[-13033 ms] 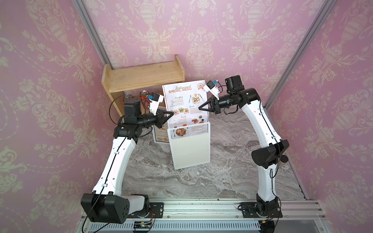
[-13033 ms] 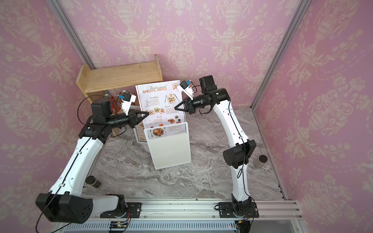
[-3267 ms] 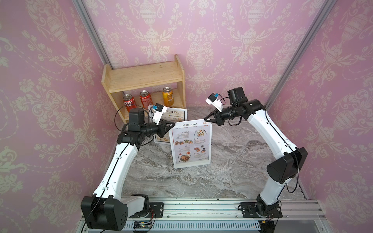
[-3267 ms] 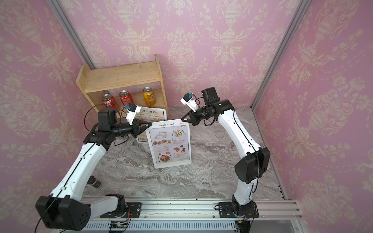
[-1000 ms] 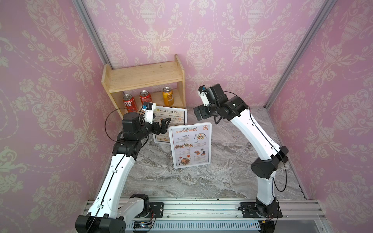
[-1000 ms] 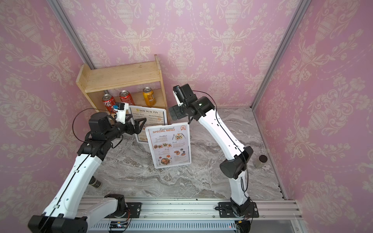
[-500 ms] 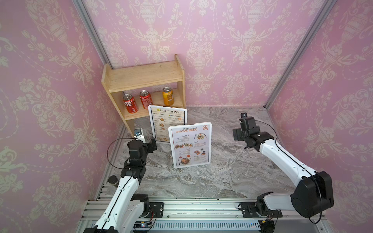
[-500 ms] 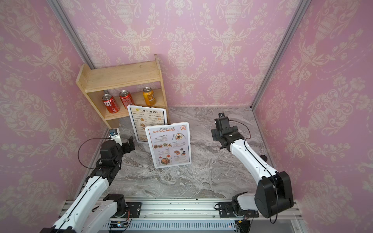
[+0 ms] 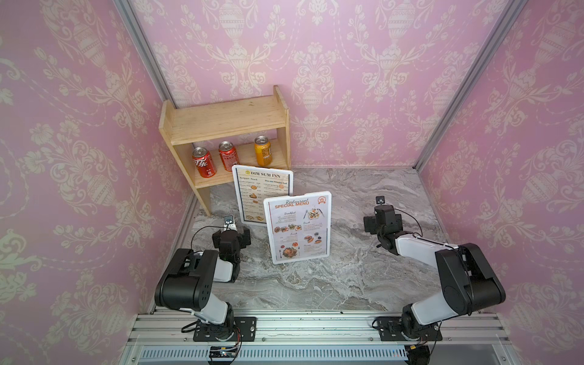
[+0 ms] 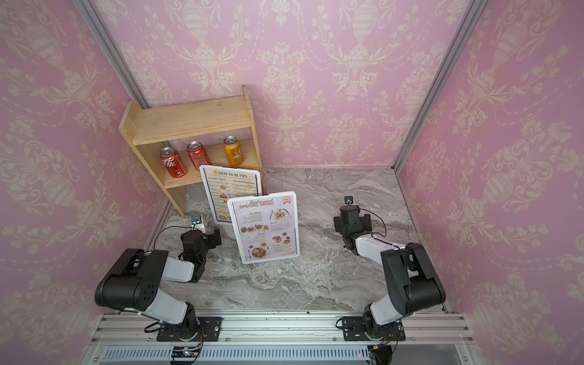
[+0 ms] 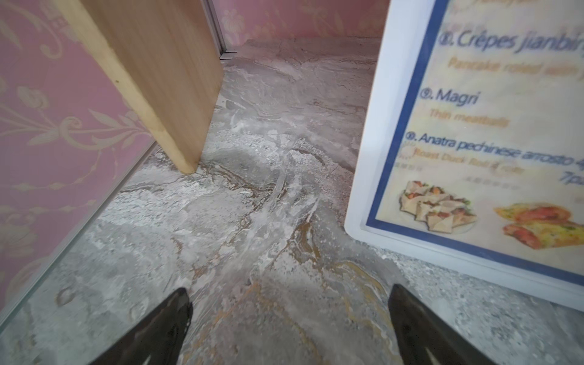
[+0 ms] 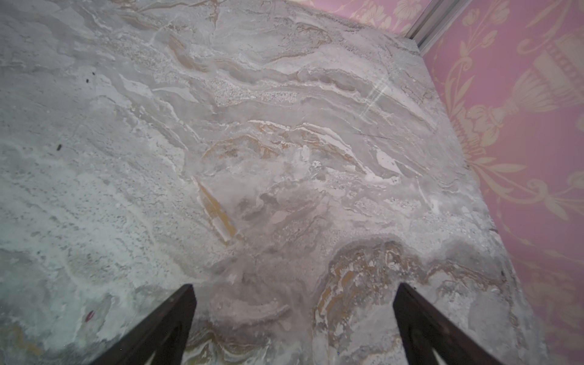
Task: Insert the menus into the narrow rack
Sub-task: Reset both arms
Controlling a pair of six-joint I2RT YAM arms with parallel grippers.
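Pink walls (image 9: 347,79) carry a cream damask pattern; the tabletop (image 9: 347,278) is grey marble streaked ochre. Pale wood shelf (image 9: 227,120), two red cans (image 9: 203,161), one orange can (image 9: 263,151). Blue border on the DIM SUM INN menu (image 11: 493,132), orange heading on the SPECIAL MENU sheet (image 9: 298,227).

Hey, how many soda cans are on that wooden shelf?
3, on the wooden shelf's lower board: a red cola can nearest the side wall, a second red can midway, an orange can last. None looks hidden.

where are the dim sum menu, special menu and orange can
dim sum menu (image 9: 259,187), a top view, printed text
special menu (image 9: 297,228), a top view, sheet centre
orange can (image 9: 263,153), a top view, side label
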